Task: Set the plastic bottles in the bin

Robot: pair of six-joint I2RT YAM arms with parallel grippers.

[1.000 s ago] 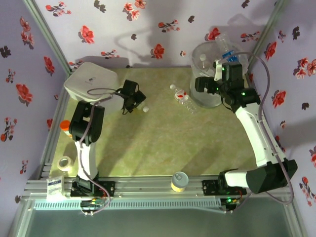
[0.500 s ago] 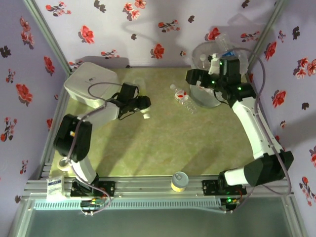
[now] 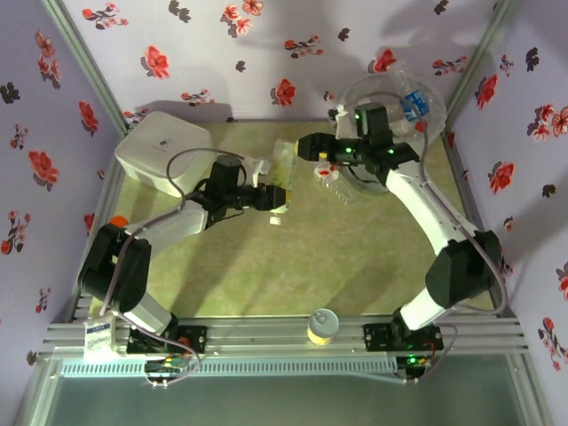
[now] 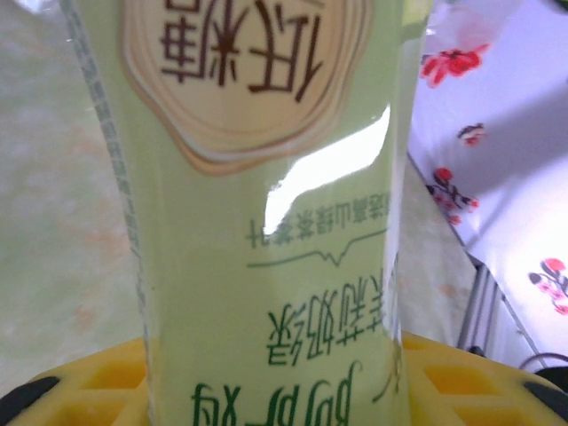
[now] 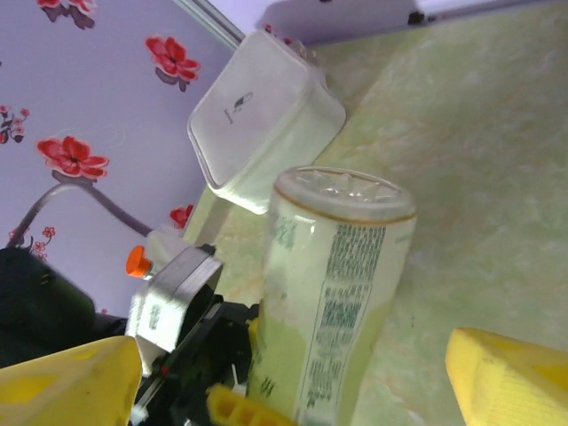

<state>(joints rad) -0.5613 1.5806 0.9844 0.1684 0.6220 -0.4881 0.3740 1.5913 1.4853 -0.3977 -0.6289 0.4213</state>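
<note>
The pale green marbled table (image 3: 293, 266) carries a white rounded box (image 3: 164, 146) far left; the translucent bin (image 3: 435, 111) stands far right; a clear bottle (image 3: 337, 186) lies just beside it; a yellow can (image 3: 321, 327) stands at the near edge; an orange-capped bottle (image 3: 116, 222) is at the left edge.

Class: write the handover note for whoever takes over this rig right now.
Left gripper: shut on a green bottle, held out toward the other arm.
Right gripper: open, jaws either side of that bottle's base, not gripping.
Bin: back right, a blue-labelled bottle inside.
Left to do: bin the green bottle, then the bottle lying beside the bin.
</note>
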